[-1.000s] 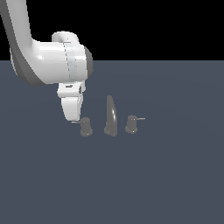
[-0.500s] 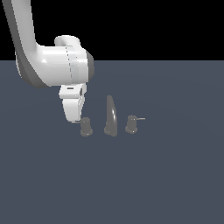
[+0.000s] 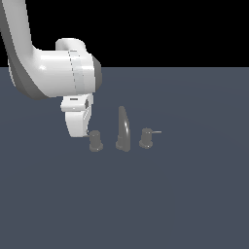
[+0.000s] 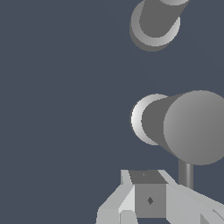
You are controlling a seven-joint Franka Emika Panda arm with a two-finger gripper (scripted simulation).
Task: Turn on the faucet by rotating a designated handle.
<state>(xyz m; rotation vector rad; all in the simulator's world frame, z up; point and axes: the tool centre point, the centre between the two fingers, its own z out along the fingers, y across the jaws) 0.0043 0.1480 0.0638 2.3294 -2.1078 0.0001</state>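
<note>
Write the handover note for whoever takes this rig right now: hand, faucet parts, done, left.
Hand: low beside the handle, on the exterior view's left of it. Whether it is open or shut cannot be told; it grips nothing that shows.
Faucet: the spout stands upright in the middle, the handle on the exterior view's left, the other knob on the right with its lever pointing right.
In the wrist view the handle fills the frame close to the fingers, its lever rod running toward them.
Done: approach to the handle.
Left: engage the lever and rotate it.
</note>
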